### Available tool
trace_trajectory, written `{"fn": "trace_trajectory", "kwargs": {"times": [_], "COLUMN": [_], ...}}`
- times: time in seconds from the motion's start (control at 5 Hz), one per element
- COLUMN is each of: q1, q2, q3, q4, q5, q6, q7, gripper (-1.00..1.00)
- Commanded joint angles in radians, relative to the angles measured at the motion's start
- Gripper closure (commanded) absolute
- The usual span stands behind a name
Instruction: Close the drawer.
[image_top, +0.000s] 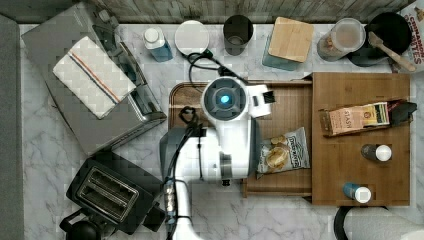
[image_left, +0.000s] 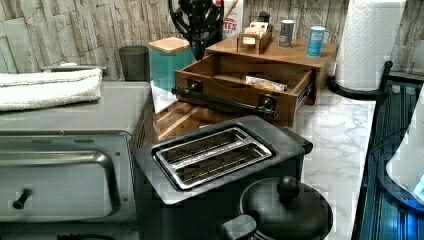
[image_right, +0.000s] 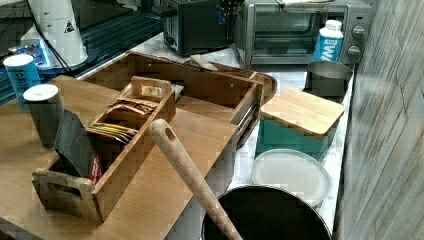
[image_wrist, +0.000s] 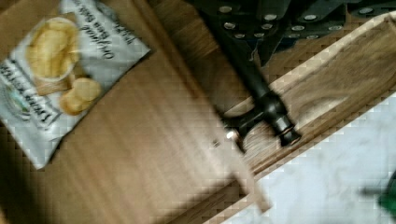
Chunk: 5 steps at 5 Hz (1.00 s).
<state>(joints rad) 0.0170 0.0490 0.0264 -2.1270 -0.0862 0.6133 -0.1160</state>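
Half-open drawer (image_left: 240, 85) yet to shut — handle (image_wrist: 261, 95) right beneath gripper (image_wrist: 275, 18), finger state unclear; push inward next.

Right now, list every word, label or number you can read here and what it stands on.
"STASH": tea packet in the caddy on the wooden box.
"Original": chip bag in the drawer; its brand is too blurred.
"TES": end of a red word on the white box.
Bottle lettering: too blurred.
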Motion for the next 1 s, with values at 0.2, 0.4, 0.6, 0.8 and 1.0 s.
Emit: {"fn": "trace_trajectory", "kwargs": {"times": [0.2,0.4,0.6,0.8,1.0], "q1": [0.059,0.045,0.015,0.022,0.047], "q2": [-0.085,-0.036,0.014,0.046,0.045], "q3": [0.059,0.060,0.096,0.090,0.072], "q4": [-0.081,-0.085,-0.071,-0.085,-0.144], "q5": [0.015,-0.008,-0.059,-0.115,-0.141], "q6": [0.084,0.093,0.067,0.079,0.153], "q7": [-0.173,-0.267,-0.257,-0.204,-0.196], "gripper": [1.00,1.00,1.00,1.00,1.00]}}
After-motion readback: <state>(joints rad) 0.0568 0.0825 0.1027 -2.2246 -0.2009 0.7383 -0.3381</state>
